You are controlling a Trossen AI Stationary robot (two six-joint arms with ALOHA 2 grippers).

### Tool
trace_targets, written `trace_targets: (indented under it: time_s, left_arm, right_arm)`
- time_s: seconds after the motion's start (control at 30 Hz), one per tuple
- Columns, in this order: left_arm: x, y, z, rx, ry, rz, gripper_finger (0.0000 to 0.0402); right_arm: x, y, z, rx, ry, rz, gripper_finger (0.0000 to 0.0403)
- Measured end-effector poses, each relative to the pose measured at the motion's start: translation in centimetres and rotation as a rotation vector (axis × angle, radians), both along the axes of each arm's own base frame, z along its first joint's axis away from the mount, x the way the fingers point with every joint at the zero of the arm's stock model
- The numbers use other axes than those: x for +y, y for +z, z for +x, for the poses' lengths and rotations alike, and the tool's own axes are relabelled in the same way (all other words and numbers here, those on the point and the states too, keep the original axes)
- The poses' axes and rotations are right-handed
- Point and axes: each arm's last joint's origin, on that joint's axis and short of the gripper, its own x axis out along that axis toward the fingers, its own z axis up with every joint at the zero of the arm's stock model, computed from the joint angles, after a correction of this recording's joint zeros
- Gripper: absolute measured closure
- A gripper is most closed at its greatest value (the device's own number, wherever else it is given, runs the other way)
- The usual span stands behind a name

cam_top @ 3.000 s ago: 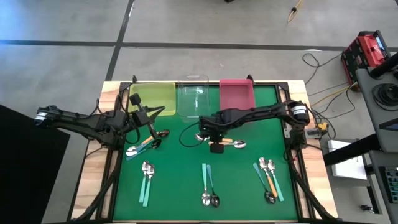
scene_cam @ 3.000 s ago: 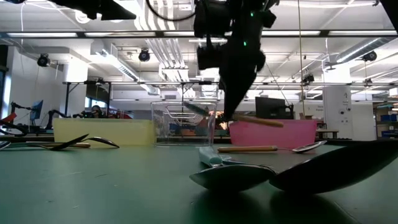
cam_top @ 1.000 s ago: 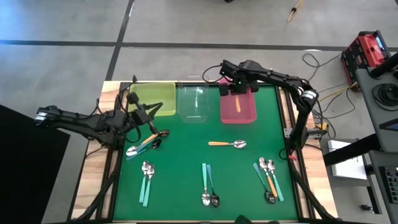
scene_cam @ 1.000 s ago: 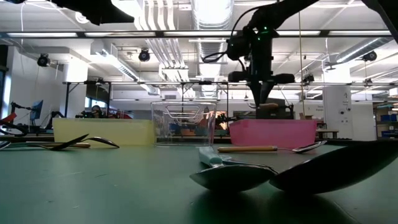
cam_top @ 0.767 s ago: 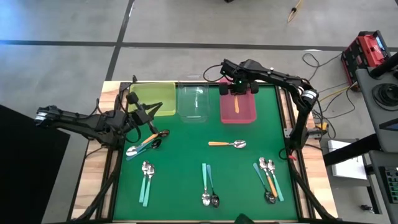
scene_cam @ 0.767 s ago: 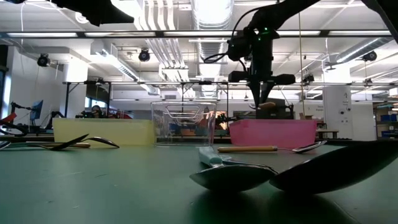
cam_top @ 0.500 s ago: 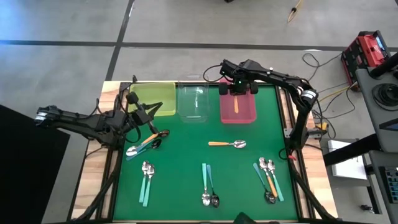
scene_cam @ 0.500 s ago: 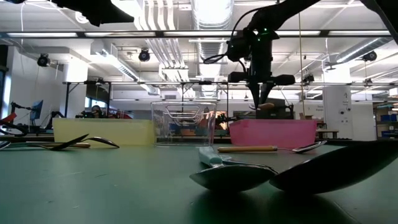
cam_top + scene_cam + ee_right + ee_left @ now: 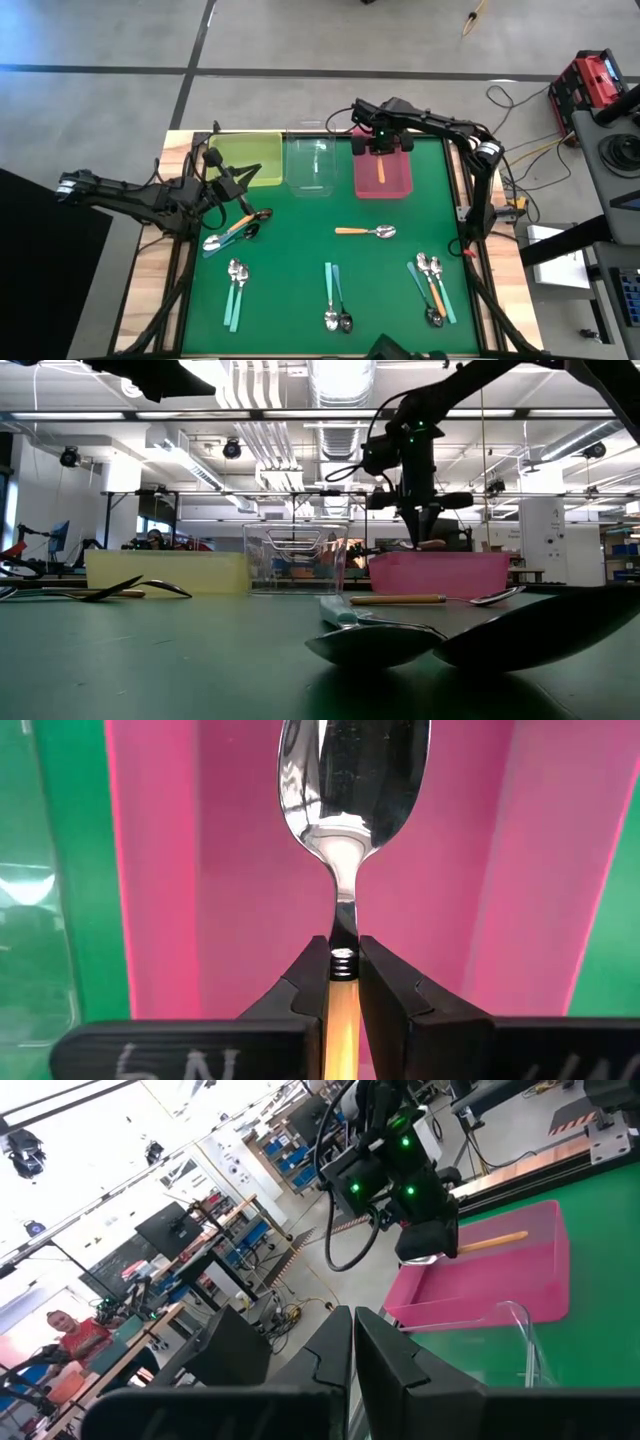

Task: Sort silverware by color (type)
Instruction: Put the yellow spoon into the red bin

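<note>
At the near edge of the green table (image 9: 300, 250), I see loose silverware lying in small groups: a teal-handled pair of spoons (image 9: 236, 285) on the left, a second teal pair (image 9: 335, 300) in the middle, and a mixed cluster of teal and orange-handled spoons (image 9: 432, 285) on the right. Further in, a single orange-handled spoon with a shiny silver bowl (image 9: 366, 231) lies alone near the table's centre, and a small heap of spoons (image 9: 235, 233) sits by the left side. My left pincer (image 9: 248, 183) is held high above the table, pointing nearly level, in front of the yellow-green bin, and its fingers (image 9: 385, 1360) are pressed together with nothing between them. Along the far edge stand three trays in a row: a yellow-green plastic bin (image 9: 245, 158), a clear plastic bin (image 9: 312, 163) and a pink plastic bin (image 9: 383, 160). My right pincer (image 9: 343, 965) is over the pink bin's far end, pinching an orange-handled silver spoon (image 9: 345, 830) right where the handle meets the metal neck. From its wrist camera the bowl of this spoon points away from the fingers, with the pink floor of the bin behind it. From table height the held spoon (image 9: 430, 544) sits just above the pink bin's rim, roughly level. I cannot tell whether it touches the bin floor.
</note>
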Motion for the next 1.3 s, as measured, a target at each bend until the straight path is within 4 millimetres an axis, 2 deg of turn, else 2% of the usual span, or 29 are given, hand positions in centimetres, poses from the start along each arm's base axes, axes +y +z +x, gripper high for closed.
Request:
trace_targets:
  time_s: [0.7,1.3]
  left_arm:
    - [0.0,0.0,0.0,0.003,0.0,0.003,0.0401]
    - [0.0,0.0,0.0,0.005,0.0,0.003,0.0401]
  right_arm:
    - [-0.7,-1.6,0.4,0.034,-0.001,0.004,0.0375]
    - [-1.2,-4.4,1.1,0.094,0.026,0.049,0.0375]
